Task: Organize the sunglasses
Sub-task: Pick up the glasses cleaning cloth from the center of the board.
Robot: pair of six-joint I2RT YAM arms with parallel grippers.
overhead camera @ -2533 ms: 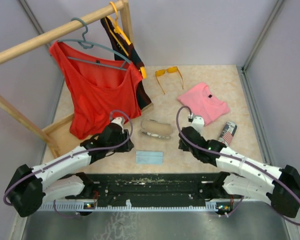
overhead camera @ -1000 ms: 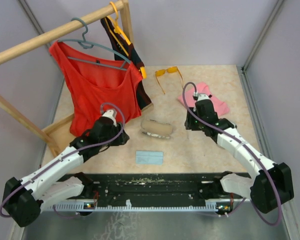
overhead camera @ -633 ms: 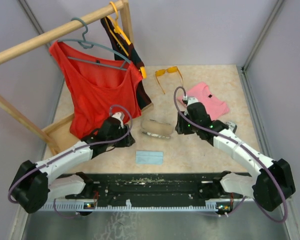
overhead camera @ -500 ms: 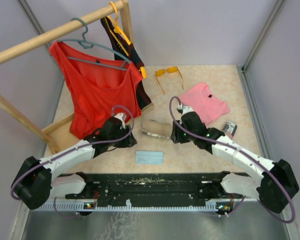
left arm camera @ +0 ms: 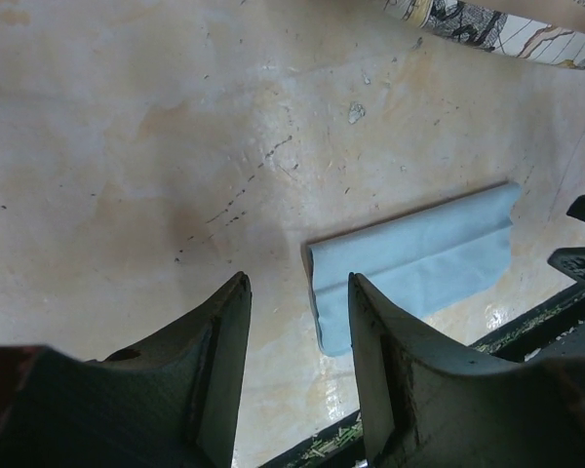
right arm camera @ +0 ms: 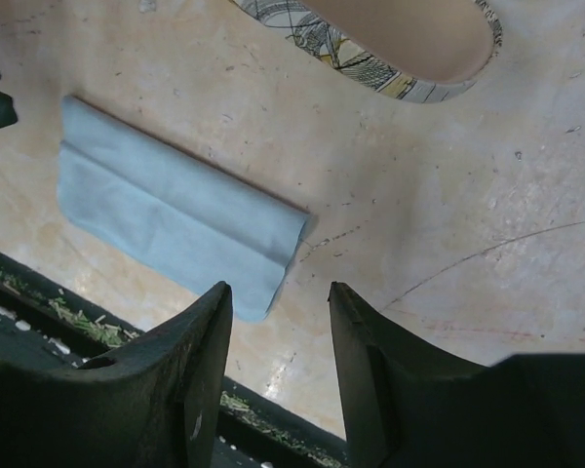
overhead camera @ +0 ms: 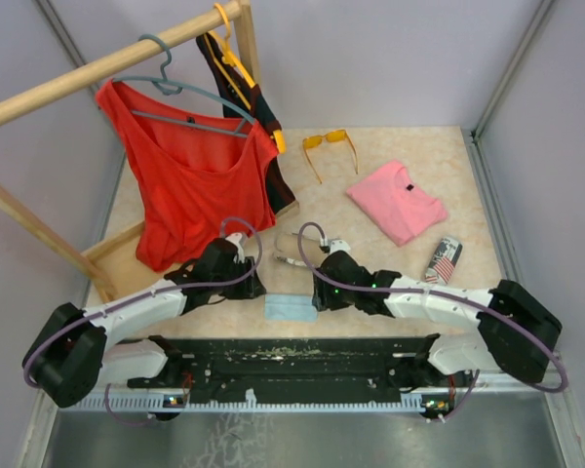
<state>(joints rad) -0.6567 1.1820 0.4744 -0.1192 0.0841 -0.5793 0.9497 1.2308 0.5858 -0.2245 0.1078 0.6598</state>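
At the far left, wooden rack (overhead camera: 39,97): slanting across the corner, with a red top (overhead camera: 190,185) on a hanger and a dark garment (overhead camera: 242,93) by the post.
Left gripper (left arm camera: 297,288): low over the table (overhead camera: 473,175), fingers apart and nothing between them; the end of the cloth lies just past the tips.
Cloth (overhead camera: 291,307): light blue, folded flat at the near edge, right between the two grippers.
Case (right arm camera: 370,39): patterned, lying just beyond the cloth; from above the right arm covers part of it.
Right gripper (right arm camera: 278,292): low too, fingers spread and empty, hovering at the cloth's other end.
Sunglasses (overhead camera: 330,146): the orange pair, way at the back of the table, arms unfolded, well apart from both grippers.
Pink shirt (overhead camera: 397,202): folded, just right of the sunglasses.
Can (overhead camera: 444,259): on its side near the right arm.
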